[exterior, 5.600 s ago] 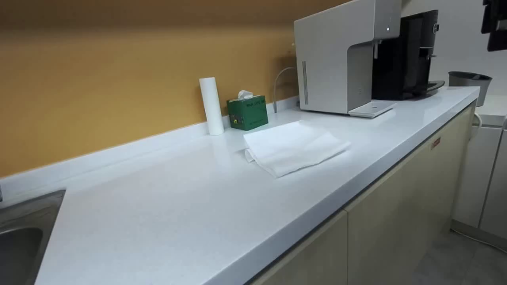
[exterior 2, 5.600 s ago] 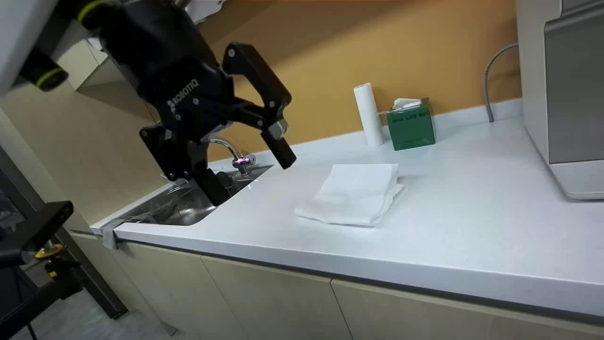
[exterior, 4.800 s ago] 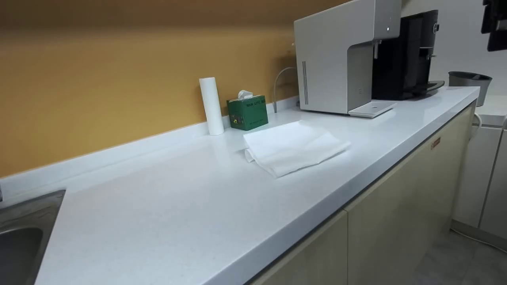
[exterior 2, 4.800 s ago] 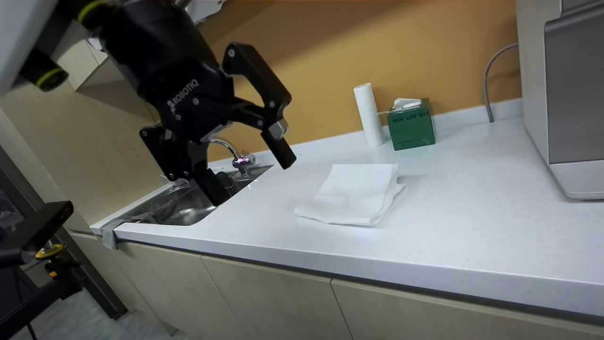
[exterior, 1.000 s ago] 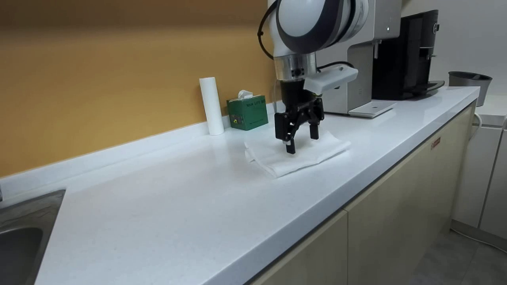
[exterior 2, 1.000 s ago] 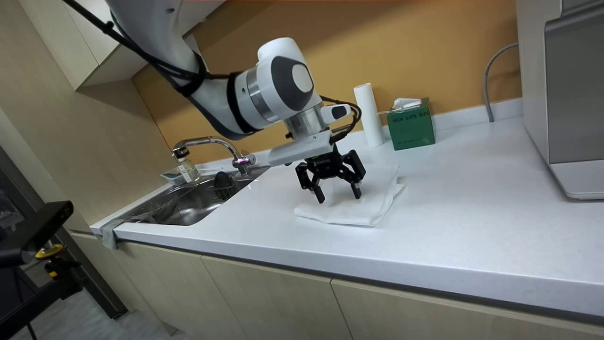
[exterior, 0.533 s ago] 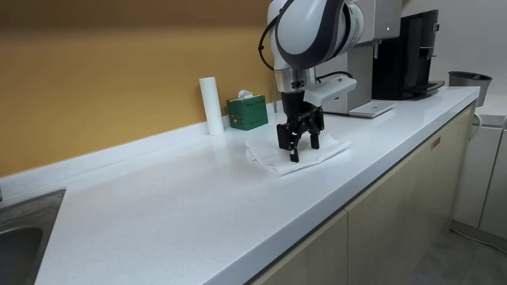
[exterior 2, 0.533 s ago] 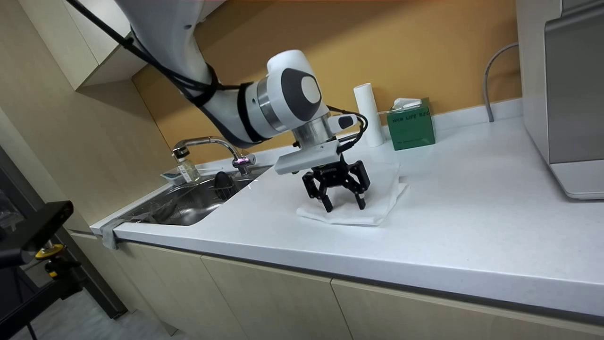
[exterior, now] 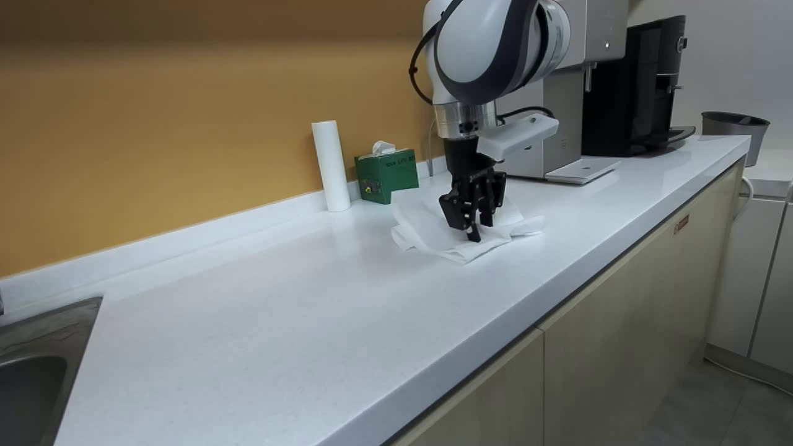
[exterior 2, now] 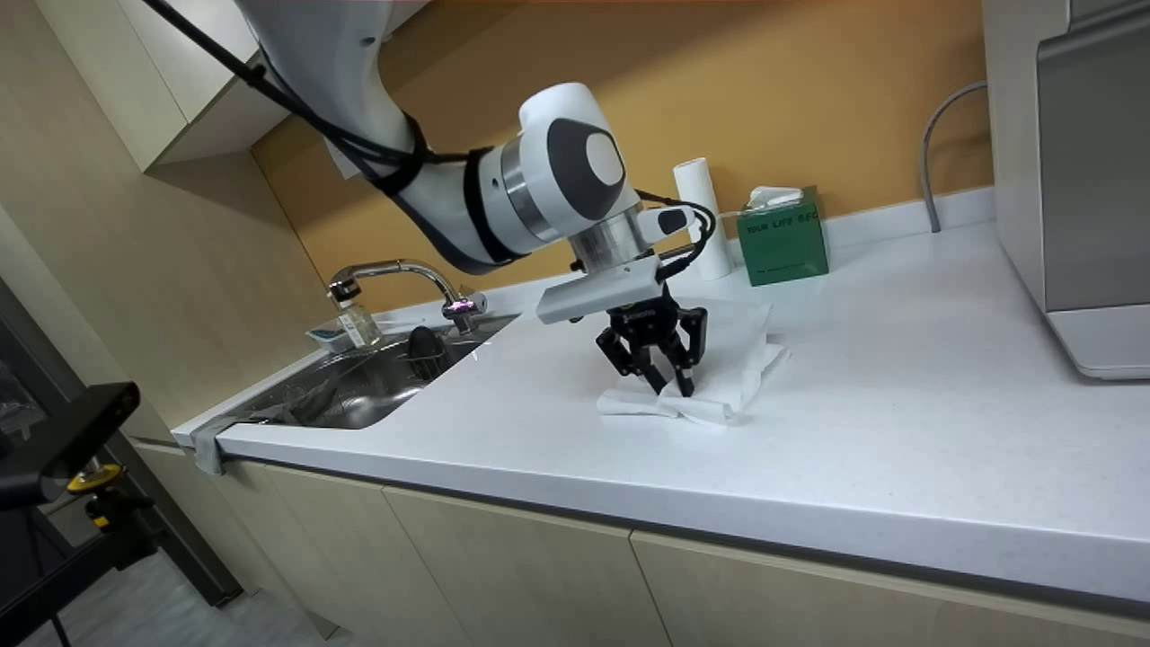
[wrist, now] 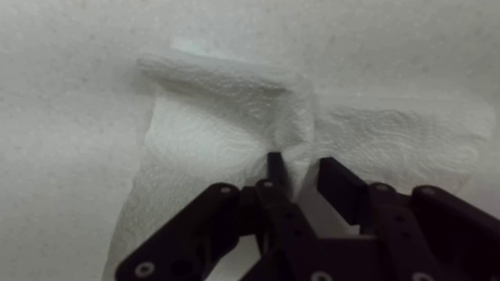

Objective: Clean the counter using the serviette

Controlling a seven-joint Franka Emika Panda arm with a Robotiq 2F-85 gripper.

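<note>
The serviette (exterior: 421,217) lies crumpled on the white counter (exterior: 248,347), its near edge gathered into folds. My gripper (exterior: 481,230) points down into it, its tips on or just above the paper. In the wrist view the gripper (wrist: 300,157) is partly closed. A narrow gap still shows between the dark fingertips (wrist: 274,164), and creased serviette (wrist: 211,144) bunches up between and ahead of them. Whether the paper is pinched does not show. In an exterior view the serviette (exterior 2: 737,359) spreads out behind the gripper (exterior 2: 673,389).
Near the wall, a white paper roll (exterior: 331,166) stands beside a green tissue box (exterior: 389,176). A tall grey-white machine (exterior 2: 1105,216) is farther along the counter, with a black machine (exterior: 638,93) past it. At the opposite end is a sink (exterior 2: 359,395) with a faucet (exterior 2: 404,267).
The arm has come in over the serviette and down onto it. In the last half second the fingers have drawn much closer together, rising slightly, and the serviette has wrinkled and shifted.
</note>
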